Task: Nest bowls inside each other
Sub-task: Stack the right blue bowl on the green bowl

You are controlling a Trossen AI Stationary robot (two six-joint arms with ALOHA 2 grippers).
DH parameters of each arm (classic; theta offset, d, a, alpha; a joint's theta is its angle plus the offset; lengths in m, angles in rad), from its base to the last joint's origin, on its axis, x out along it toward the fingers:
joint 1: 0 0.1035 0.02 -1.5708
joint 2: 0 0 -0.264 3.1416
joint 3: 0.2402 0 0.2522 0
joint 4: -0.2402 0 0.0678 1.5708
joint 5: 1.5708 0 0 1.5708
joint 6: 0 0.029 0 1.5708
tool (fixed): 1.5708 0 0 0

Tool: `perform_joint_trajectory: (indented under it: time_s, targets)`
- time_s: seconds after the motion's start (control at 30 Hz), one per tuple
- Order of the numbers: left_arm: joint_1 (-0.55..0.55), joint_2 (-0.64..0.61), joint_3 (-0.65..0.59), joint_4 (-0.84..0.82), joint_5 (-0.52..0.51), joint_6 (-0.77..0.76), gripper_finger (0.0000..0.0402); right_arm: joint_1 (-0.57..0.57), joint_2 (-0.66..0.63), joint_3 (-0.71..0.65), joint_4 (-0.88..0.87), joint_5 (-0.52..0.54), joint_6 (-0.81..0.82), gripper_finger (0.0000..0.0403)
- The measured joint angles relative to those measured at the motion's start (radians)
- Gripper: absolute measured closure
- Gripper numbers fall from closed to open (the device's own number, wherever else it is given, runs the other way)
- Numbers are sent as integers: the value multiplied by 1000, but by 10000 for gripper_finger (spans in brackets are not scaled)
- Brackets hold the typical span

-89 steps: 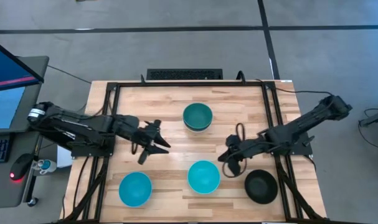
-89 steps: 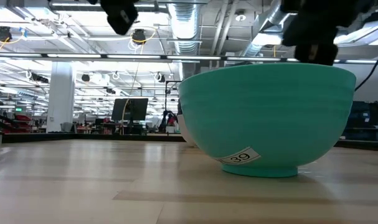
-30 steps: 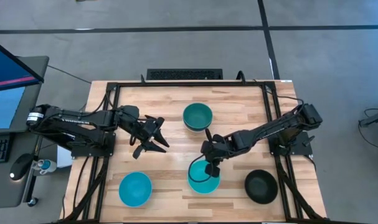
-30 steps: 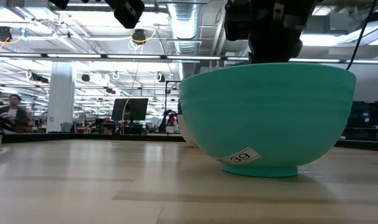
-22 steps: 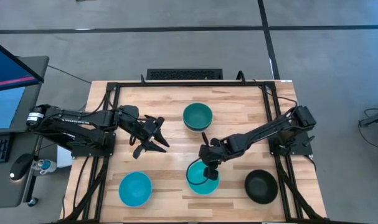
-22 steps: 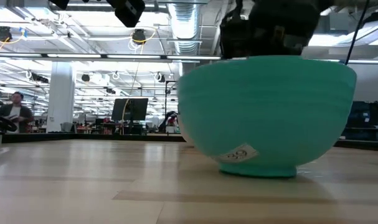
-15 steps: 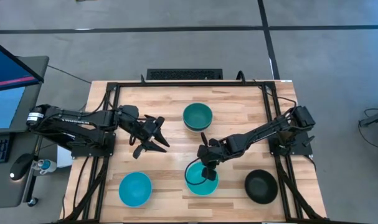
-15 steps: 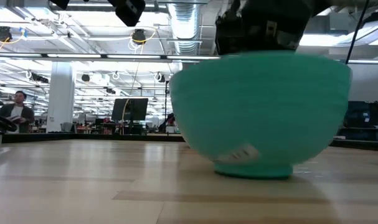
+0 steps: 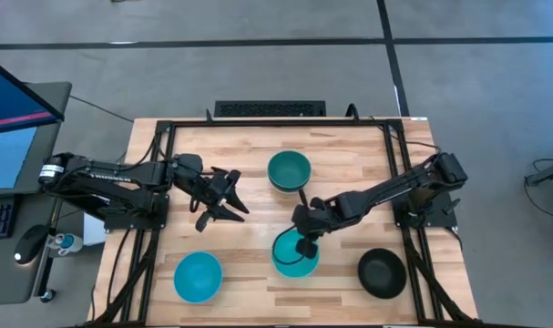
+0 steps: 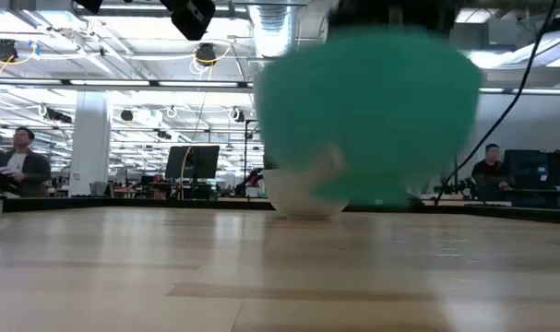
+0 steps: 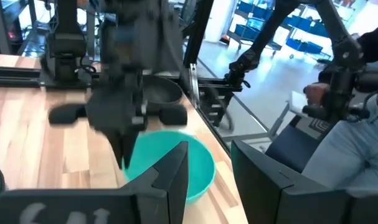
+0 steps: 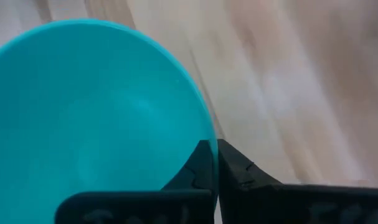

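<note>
My right gripper (image 9: 303,240) is shut on a turquoise bowl (image 9: 292,258), which is blurred and off the table in the low view (image 10: 367,111). My left gripper (image 9: 223,202) is open and empty above the table's left middle, left of the teal-green bowl. The teal-green bowl (image 9: 288,169) sits inside a white bowl (image 10: 301,197) at the far middle. A second turquoise bowl (image 9: 198,276) stands on its foot near the front left. A black bowl (image 9: 382,271) stands at the front right. My right gripper pinches the turquoise bowl's rim (image 12: 207,138) on the bowl's far side, one finger (image 12: 198,169) inside the bowl and one (image 12: 241,173) outside. The fingers slant down from the table's far right. The bowl hangs below them, mouth up, clear of the table.
Black frame rails (image 9: 396,164) run along the table's sides and far edge. Bare wood lies between the bowls at the table's middle (image 9: 258,219). People show in the room beyond, in the low view (image 10: 490,166) and the left wrist view (image 11: 357,124).
My right gripper has raised the turquoise bowl off the table by its far rim; in the low view the bowl has gone from standing on its foot to hanging clear, and has shifted a little toward the table's left edge.
</note>
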Motion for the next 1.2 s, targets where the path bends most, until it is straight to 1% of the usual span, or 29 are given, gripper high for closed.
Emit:
perform_joint_trajectory:
  time_s: [0.1,0.17,0.3,0.37,0.53,0.6,0.77,0.93,1.2]
  targets:
    - [0,0,0,0,-2,-3,290,-3,-74,61,-90,75,-8,390]
    - [0,0,0,7,-2,-6,290,-16,-121,108,-197,136,-15,390]
    - [1,0,0,25,-2,-6,290,-76,-194,196,-382,283,-15,390]
    - [5,0,0,24,-4,-5,290,-124,-221,220,-398,327,-16,391]
    - [26,-3,1,28,-6,-8,290,-261,-238,243,-397,329,-78,391]
    - [33,-10,1,39,-5,-9,290,-312,-224,247,-395,326,-104,391]
    - [50,-41,1,46,-5,-9,290,-411,-171,247,-350,276,-168,391]
    - [68,-72,1,35,-5,-8,290,-472,-117,248,-270,225,-200,391]
    - [78,-80,1,31,-5,-2,290,-521,-19,249,-282,157,-224,391]
